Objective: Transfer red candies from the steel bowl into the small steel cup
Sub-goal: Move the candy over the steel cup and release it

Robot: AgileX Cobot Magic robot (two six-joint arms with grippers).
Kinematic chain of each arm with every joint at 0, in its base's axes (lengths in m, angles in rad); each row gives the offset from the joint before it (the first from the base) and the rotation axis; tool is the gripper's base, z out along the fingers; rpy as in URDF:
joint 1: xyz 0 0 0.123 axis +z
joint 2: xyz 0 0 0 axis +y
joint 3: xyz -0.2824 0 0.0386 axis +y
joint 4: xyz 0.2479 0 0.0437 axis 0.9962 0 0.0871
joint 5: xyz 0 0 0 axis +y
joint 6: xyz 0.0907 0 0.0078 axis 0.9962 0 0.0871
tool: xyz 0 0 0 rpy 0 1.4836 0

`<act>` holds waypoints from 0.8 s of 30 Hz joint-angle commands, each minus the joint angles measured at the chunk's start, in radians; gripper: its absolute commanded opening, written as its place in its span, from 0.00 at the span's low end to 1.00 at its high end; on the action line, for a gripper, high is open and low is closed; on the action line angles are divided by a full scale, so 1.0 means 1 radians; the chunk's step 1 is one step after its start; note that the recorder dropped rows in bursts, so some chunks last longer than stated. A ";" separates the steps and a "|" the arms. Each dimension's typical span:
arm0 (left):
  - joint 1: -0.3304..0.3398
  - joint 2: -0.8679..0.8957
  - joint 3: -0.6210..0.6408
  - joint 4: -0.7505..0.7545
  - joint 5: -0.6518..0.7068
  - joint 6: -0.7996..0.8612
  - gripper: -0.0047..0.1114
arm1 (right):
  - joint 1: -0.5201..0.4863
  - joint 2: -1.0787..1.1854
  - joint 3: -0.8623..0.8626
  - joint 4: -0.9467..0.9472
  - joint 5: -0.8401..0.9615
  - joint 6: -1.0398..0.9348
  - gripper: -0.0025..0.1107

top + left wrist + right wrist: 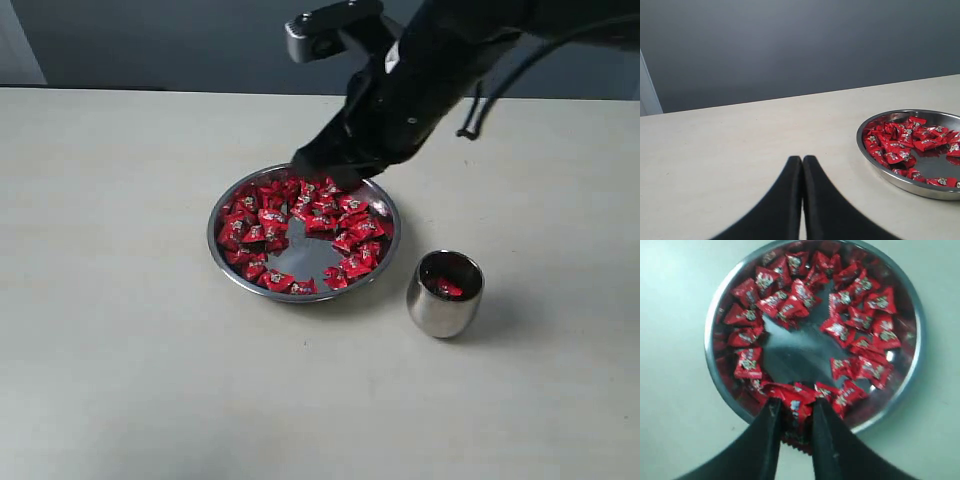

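Pale tabletop (120,400), grey wall behind. Bowl (213,240) sits at centre and holds most of the candies (268,218), ringed round a bare middle. Cup (440,305) stands just right of it, not touching. At least one candy (447,288) shows inside; count unreadable.

Right gripper (795,405) is at the bowl's far rim in the exterior view, jaws clamped on another candy (796,416). Left gripper (802,161) is off to the left above bare tabletop, jaws together, empty.

Judgement: early stage, dozens yet to move.

The pale tabletop (120,380) carries the steel bowl (213,240) about midway across. The small steel cup (435,312) stands upright just beside it, not touching, slightly nearer the front edge.
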 commanded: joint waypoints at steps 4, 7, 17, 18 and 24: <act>0.001 -0.005 0.005 -0.001 -0.005 -0.001 0.06 | -0.046 -0.242 0.336 -0.183 -0.104 0.193 0.02; 0.001 -0.005 0.005 -0.001 -0.005 -0.001 0.06 | -0.092 -0.254 0.434 -0.173 -0.178 0.199 0.02; 0.001 -0.005 0.005 -0.001 -0.005 -0.001 0.06 | -0.100 -0.254 0.477 -0.170 -0.210 0.199 0.02; 0.001 -0.005 0.005 -0.001 -0.005 -0.001 0.06 | -0.100 -0.254 0.477 -0.170 -0.208 0.199 0.02; 0.001 -0.005 0.005 -0.001 -0.005 -0.001 0.06 | -0.100 -0.238 0.477 -0.170 -0.199 0.199 0.02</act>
